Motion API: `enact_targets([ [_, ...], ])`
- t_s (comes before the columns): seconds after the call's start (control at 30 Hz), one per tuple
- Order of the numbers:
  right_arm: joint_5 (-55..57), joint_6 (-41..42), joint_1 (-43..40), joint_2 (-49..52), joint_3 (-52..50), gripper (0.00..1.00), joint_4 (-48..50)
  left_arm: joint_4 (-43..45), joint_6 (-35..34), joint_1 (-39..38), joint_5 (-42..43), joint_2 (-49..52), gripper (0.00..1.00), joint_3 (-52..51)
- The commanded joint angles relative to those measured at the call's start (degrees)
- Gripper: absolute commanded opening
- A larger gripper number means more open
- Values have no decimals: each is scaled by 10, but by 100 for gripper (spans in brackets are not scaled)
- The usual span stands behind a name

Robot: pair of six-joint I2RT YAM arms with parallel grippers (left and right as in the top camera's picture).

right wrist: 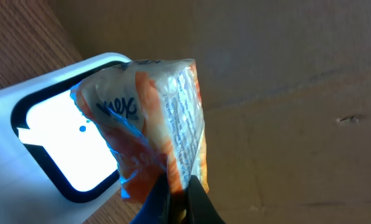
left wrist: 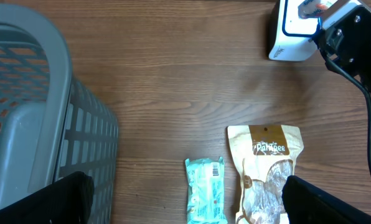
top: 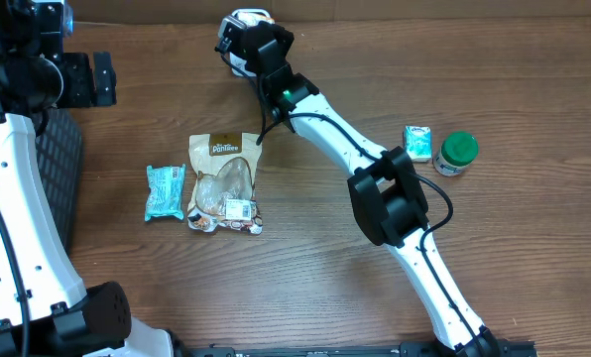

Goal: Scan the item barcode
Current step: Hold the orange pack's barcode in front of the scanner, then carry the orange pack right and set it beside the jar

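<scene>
Clamping an orange-and-white packet [right wrist: 167, 112] by its lower end, the right fingers [right wrist: 204, 205] hold it just in front of the lit window of the white scanner [right wrist: 2, 143], at the far edge of the worktop [top: 524, 79]. The left fingers [left wrist: 325, 205] hang wide apart near a grey basket [left wrist: 48, 124].

Even room light, glaring scanner window [right wrist: 61, 146]

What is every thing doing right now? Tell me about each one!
White scanner box: window lit up.
Orange-and-white crinkly plastic packet: held up in front of the lit window.
Right claw: shut on the packet.
Left claw: open, holding nothing.
Brown snack pouch: lying flat.
Teal plastic snack packet: lying flat beside the pouch.
Green-lidded jar: upright, lid on.
</scene>
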Motion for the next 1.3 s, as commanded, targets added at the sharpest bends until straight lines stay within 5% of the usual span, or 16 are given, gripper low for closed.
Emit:
enact_targets([
  [0.0, -6, 87, 7, -18, 7, 4, 3, 0, 11, 1, 0, -1, 99, 12],
  [0.27, -133, 315, -18, -160, 8, 4, -154, 0, 11, 1, 0, -1, 99, 12],
  [0.57, -257, 614, -68, -370, 8, 4, -487, 0, 11, 1, 0, -1, 100, 12],
  [0.93, -285, 669, -150, -427, -10, 4, -818, 0, 11, 1, 0, -1, 100, 12],
  [1.27, -285, 680, -200, -413, -216, 4, -778, 0, 11, 1, 0, -1, 99, 12],
])
